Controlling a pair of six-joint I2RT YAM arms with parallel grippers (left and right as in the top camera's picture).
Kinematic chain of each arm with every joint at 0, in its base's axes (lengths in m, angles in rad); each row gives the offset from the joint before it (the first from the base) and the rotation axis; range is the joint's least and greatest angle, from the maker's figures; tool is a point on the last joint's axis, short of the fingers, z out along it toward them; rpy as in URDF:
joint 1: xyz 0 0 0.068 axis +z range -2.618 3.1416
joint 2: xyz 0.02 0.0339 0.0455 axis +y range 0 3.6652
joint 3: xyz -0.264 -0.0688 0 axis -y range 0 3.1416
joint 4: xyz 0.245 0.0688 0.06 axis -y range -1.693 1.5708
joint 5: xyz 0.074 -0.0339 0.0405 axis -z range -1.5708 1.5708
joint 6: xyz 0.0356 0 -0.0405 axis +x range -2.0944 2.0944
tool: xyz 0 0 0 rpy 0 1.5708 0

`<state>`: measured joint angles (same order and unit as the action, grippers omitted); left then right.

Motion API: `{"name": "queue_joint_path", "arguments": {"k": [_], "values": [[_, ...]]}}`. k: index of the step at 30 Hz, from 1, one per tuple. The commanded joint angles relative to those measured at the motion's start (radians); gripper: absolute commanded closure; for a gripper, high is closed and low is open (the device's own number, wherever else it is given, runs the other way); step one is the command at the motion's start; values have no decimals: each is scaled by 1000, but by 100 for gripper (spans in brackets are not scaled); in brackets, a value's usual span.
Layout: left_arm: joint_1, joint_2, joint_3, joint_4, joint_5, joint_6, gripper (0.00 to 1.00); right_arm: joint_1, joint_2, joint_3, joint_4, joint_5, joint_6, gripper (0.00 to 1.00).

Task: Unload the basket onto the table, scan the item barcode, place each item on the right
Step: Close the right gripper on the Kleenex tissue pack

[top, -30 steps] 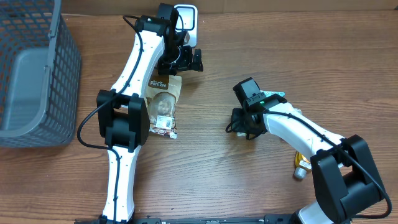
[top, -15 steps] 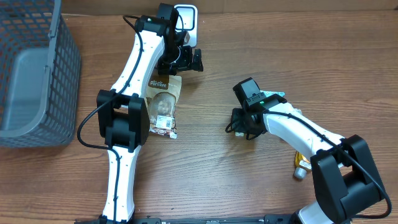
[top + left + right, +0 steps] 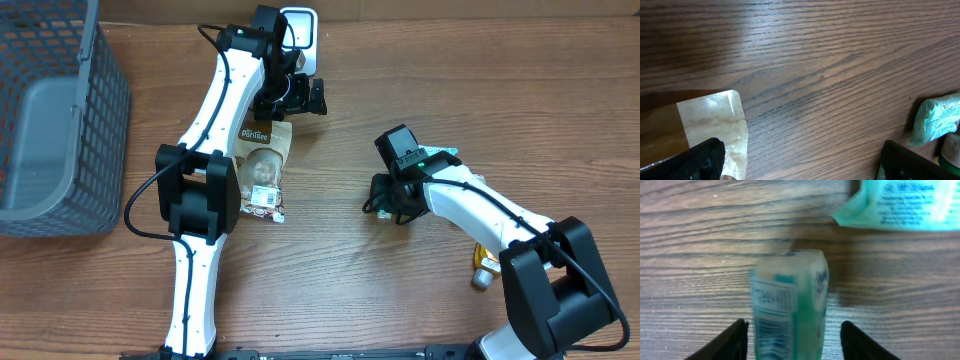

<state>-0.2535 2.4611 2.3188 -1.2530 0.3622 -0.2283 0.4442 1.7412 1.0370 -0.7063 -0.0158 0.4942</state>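
The overhead camera looks straight down on the whole desk [image 3: 400, 290] from well above. The left wrist camera sits low over bare wood. The right wrist camera faces down, close over the blurred barcoded item [image 3: 790, 305]. Both probably share the teal packet [image 3: 936, 119].

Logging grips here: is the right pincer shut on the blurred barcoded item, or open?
Open. In the right wrist view the right pincer straddles the blurred barcoded item, with bare table showing between it and one finger.
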Motion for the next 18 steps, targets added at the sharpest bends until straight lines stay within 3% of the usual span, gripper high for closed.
{"name": "queue_joint_path", "arguments": {"k": [1, 2, 4, 5, 6, 7, 8, 9, 18], "values": [[-2, -47, 8, 2, -7, 26, 0, -2, 4, -1, 10, 8, -5, 43], [-2, -47, 8, 2, -7, 26, 0, -2, 4, -1, 10, 8, -4, 44], [-2, -47, 8, 2, -7, 26, 0, -2, 4, -1, 11, 8, -4, 65], [-2, -47, 8, 2, -7, 26, 0, -2, 4, -1, 11, 8, -4, 69], [-2, -47, 8, 2, -7, 26, 0, -2, 4, -1, 11, 8, -4, 67], [-2, -47, 8, 2, -7, 26, 0, -2, 4, -1, 10, 7, -4, 56], [-2, -47, 8, 2, -7, 26, 0, -2, 4, -1, 10, 7, -4, 38], [-2, -47, 8, 2, -7, 26, 0, -2, 4, -1, 10, 7, -4, 34], [-2, -47, 8, 2, -7, 26, 0, -2, 4, 5, 11, 10, -5, 27]]}}
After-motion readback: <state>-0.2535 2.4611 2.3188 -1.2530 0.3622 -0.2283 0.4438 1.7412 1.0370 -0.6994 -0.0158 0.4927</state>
